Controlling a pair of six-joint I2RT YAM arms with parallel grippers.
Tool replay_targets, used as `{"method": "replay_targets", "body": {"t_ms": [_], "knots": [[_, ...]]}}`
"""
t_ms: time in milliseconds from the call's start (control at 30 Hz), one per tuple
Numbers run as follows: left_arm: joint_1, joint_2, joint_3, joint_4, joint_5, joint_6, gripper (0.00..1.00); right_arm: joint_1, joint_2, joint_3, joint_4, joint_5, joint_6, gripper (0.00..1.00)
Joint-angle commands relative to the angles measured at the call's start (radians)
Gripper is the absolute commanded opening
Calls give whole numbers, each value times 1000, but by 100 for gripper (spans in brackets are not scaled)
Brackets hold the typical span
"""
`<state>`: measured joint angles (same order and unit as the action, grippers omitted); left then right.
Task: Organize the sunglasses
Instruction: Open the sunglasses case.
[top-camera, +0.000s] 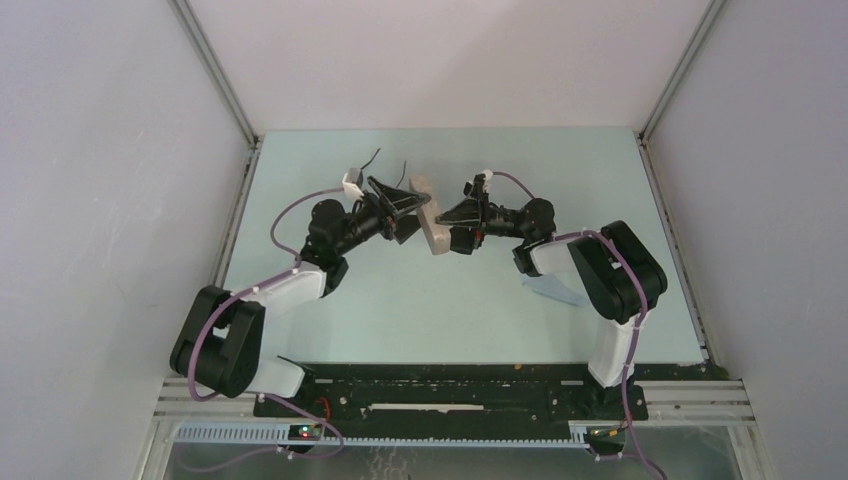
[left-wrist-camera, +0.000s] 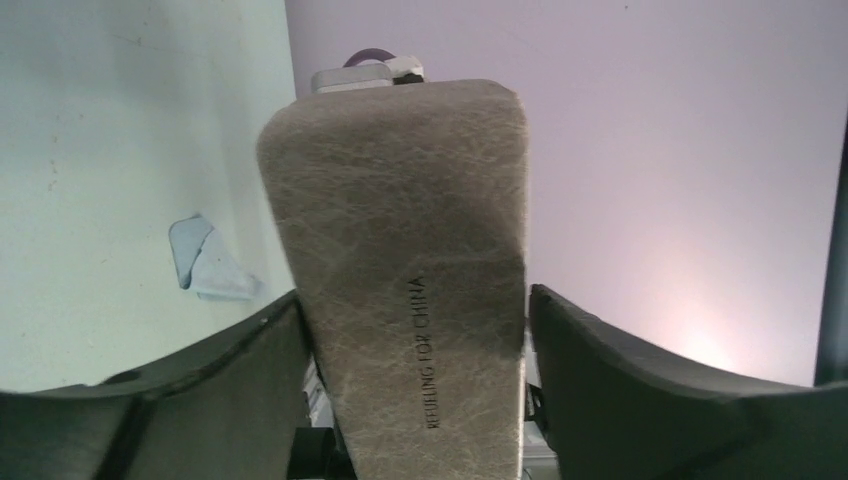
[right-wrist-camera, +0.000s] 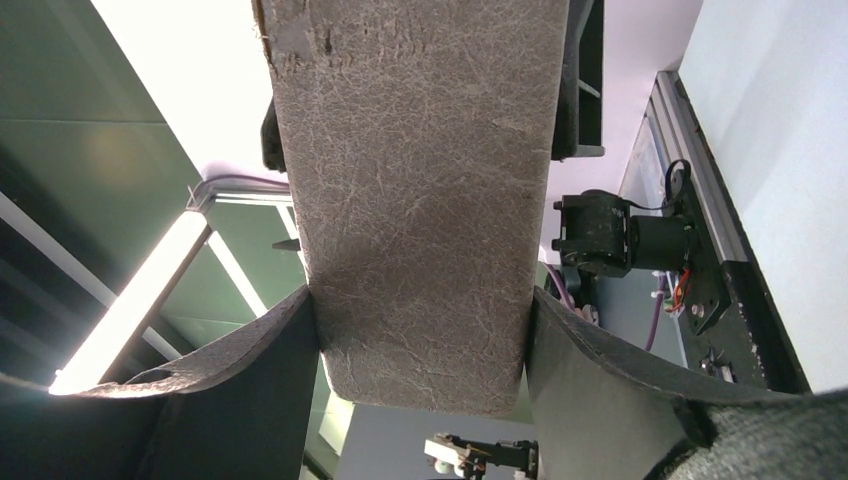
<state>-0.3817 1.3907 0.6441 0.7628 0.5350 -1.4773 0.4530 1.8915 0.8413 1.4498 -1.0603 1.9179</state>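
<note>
The grey oblong case (top-camera: 432, 215) hangs closed above the middle of the table, between both grippers. My right gripper (top-camera: 447, 214) grips one end; in the right wrist view its fingers press both long sides of the case (right-wrist-camera: 420, 200), right gripper (right-wrist-camera: 422, 330). My left gripper (top-camera: 412, 205) straddles the other end. In the left wrist view the case (left-wrist-camera: 400, 230) fills the space between the jaws, left gripper (left-wrist-camera: 415, 330). One finger (left-wrist-camera: 250, 370) touches it and a thin gap shows at the other. The sunglasses are hidden from view.
A light blue cloth (top-camera: 553, 289) lies on the table under the right arm, also seen as the cloth (left-wrist-camera: 207, 262) in the left wrist view. Two thin black strands (top-camera: 376, 156) stick up behind the left wrist; I cannot tell what they are. Walls enclose the table.
</note>
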Motion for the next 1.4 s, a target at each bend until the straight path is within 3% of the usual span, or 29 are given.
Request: {"method": "replay_targets", "body": {"t_ms": [0, 200, 433, 800, 1033, 1367], "knots": [[5, 2, 59, 76, 13, -17, 74, 10, -18, 36, 67, -5, 9, 21], [6, -2, 52, 80, 13, -10, 49, 7, -13, 35, 67, 9, 32, 18], [38, 5, 72, 144, 66, 12, 1, -4, -20, 35, 69, 86, 156, 17], [56, 42, 39, 317, 147, 81, 0, 7, 21, -11, 69, 239, 464, 17], [63, 69, -18, 509, 177, 37, 0, 26, 49, -52, 70, 259, 510, 19], [66, 23, -104, 466, 182, 90, 0, 7, 50, -84, 69, 244, 479, 41]]}}
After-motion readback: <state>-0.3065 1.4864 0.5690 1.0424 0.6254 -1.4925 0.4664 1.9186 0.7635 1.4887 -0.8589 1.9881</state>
